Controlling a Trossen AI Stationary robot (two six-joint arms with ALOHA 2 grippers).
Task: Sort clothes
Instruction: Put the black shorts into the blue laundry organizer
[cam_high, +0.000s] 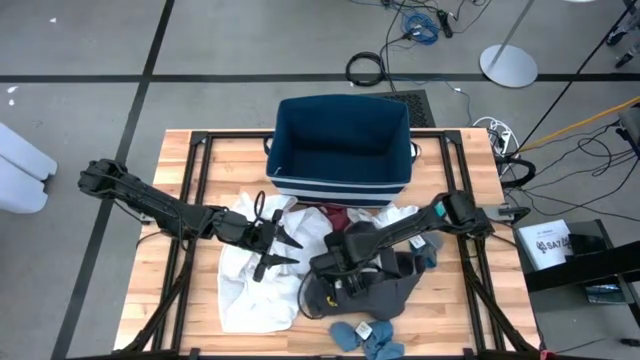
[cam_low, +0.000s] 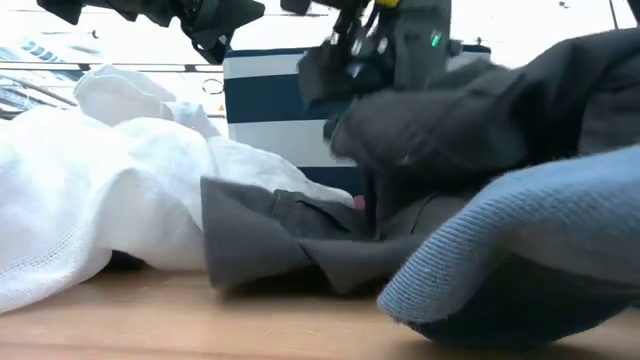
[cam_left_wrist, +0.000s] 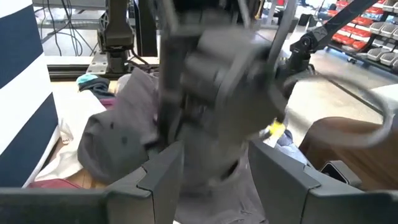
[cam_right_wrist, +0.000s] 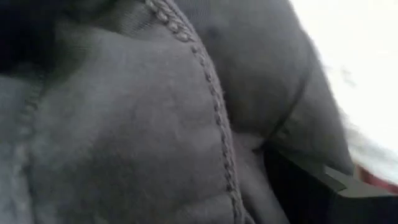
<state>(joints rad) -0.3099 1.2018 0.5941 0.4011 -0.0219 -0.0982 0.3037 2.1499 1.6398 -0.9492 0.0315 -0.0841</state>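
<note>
**Grey garment at my open R gripper, L gripper open over the white one**

Closest to the low cam: a blue sock (cam_low: 520, 255), big in the foreground on the table (cam_low: 200, 320), w/ the dark grey garment (cam_low: 290, 235) crumpled right behind it and the large white garment (cam_low: 90, 200) spread beside that.

From overhead, the pile sits mid-table in front of the navy striped bin (cam_high: 342, 150). White garment (cam_high: 250, 270) lies toward my L side, grey garment (cam_high: 385, 290) toward my R, edges touching. A maroon piece (cam_high: 337, 216) pokes out between the pile and the bin wall. Blue socks (cam_high: 365, 335) lie at the table's near edge, just past the grey garment. A teal bit (cam_high: 430, 250) shows by my R arm.

My R gripper (cam_high: 335, 268) is down on the grey garment; my R wrist cam is filled w/ grey fabric (cam_right_wrist: 155, 124), seam running across, pressed up against the finger (cam_right_wrist: 317, 193). Low view shows grey cloth bunched up at the gripper, lifted above the rest. So I'm not yet clamped on the grey garment, jaws set wide around a thick fold.

My L gripper (cam_high: 275, 248) hangs over the white garment's edge, fingers (cam_left_wrist: 161, 174) spread apart, nothing between them. Thru that cam I see my R arm and grey cloth close ahead.
</note>
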